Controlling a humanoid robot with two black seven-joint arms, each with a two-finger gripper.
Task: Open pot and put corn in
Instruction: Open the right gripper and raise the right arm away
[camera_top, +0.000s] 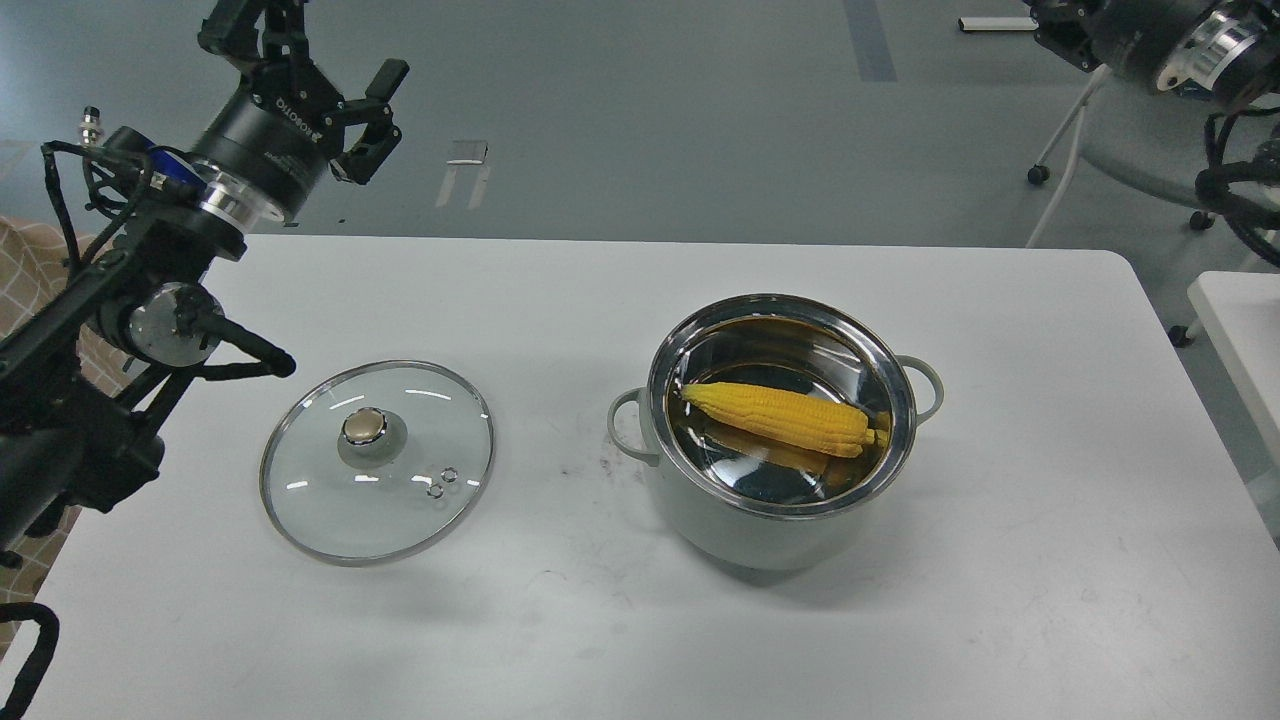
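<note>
Taking the pot (780, 470) as the landmark: farthest to its left and well above the table (560, 620), the left gripper (345, 95) is raised over the table's far left edge, its fingers spread apart and holding nothing. Nearer the pot, still on its left and well apart from it, the glass lid (377, 460) lies flat on the table with its knob up. The pot itself stands open, loop handles out to left and right, and the corn (780, 417) lies inside it on the steel bottom, long axis running roughly left to right, pointed tip toward the left handle and blunt end toward the right. Up and to the right of the pot, at the frame's top corner, only a thick part of the right arm (1160, 40) and its gripper's body show; the fingers are out of view, so their state cannot be told. With the lid off and the corn in, the task looks complete; the open left gripper is the nearer one if anything needs adjusting.
</note>
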